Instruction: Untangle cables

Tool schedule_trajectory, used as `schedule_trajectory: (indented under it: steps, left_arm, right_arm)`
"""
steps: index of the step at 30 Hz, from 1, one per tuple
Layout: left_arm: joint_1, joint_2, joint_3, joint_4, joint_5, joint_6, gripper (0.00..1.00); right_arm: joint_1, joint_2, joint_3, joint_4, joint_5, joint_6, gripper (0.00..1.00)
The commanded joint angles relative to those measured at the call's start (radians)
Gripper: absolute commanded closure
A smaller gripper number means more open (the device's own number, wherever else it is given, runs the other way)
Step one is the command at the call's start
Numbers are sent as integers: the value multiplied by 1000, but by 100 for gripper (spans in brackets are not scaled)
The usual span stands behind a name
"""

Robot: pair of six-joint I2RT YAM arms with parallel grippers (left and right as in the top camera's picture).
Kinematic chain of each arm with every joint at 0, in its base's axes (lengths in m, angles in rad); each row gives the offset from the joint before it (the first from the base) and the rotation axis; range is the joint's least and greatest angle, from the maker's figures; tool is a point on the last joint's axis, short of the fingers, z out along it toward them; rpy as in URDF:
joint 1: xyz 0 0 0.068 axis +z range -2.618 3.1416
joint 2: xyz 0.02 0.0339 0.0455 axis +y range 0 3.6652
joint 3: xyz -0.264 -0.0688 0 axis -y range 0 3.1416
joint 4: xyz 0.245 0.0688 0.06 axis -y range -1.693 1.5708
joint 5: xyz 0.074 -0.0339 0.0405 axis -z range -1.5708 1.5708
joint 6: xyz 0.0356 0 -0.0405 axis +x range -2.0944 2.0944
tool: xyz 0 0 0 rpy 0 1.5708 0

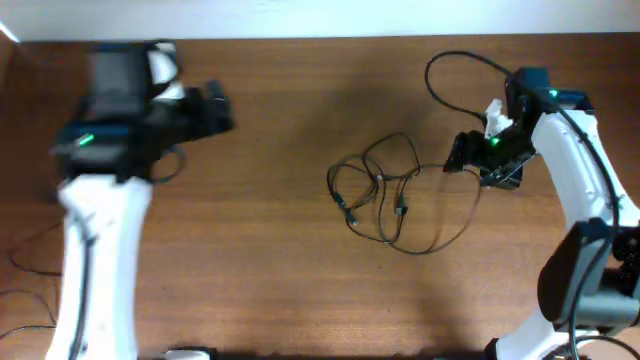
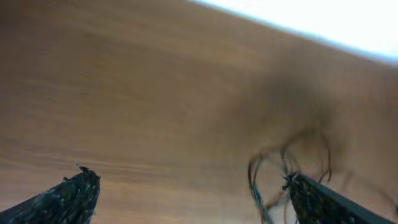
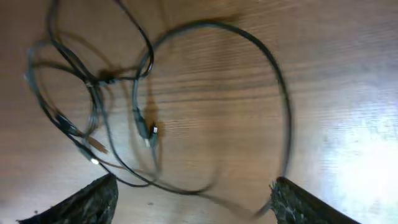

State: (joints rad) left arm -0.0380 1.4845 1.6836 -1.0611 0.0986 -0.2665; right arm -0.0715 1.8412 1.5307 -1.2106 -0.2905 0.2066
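Note:
A tangle of thin dark cables point(image 1: 385, 195) lies in loops on the wooden table, right of centre. It fills the right wrist view point(image 3: 124, 106) and shows blurred at the lower right of the left wrist view point(image 2: 280, 174). My right gripper point(image 1: 462, 155) is open and empty just right of the tangle, with one large cable loop lying between its fingers point(image 3: 193, 199). My left gripper point(image 1: 215, 108) is open and empty at the far left, well away from the cables; its fingers point(image 2: 189, 193) show over bare wood.
A separate black cable point(image 1: 455, 75) loops over the table from the right arm's wrist. More cables point(image 1: 25, 270) trail off the left edge beside the left arm's base. The white wall borders the table's far edge.

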Motion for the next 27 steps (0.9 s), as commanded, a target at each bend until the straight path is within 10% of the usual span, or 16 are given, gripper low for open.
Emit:
schedule_trajectory:
  steps: [1, 13, 19, 27]
  left_arm:
    - [-130, 122, -2, 21, 31, 90, 0]
    - [-595, 620, -2, 246, 235, 100, 17]
    - [-681, 705, -3, 261, 132, -172, 52]
    - [-715, 710, -31, 261, -24, -246, 52]
  right_arm:
    - [-45, -121, 48, -50, 166, 195, 16]
    - [-177, -150, 38, -80, 145, 59, 5]
    - [-177, -150, 38, -80, 145, 59, 5]
    - [-177, -150, 21, -76, 145, 59, 5]
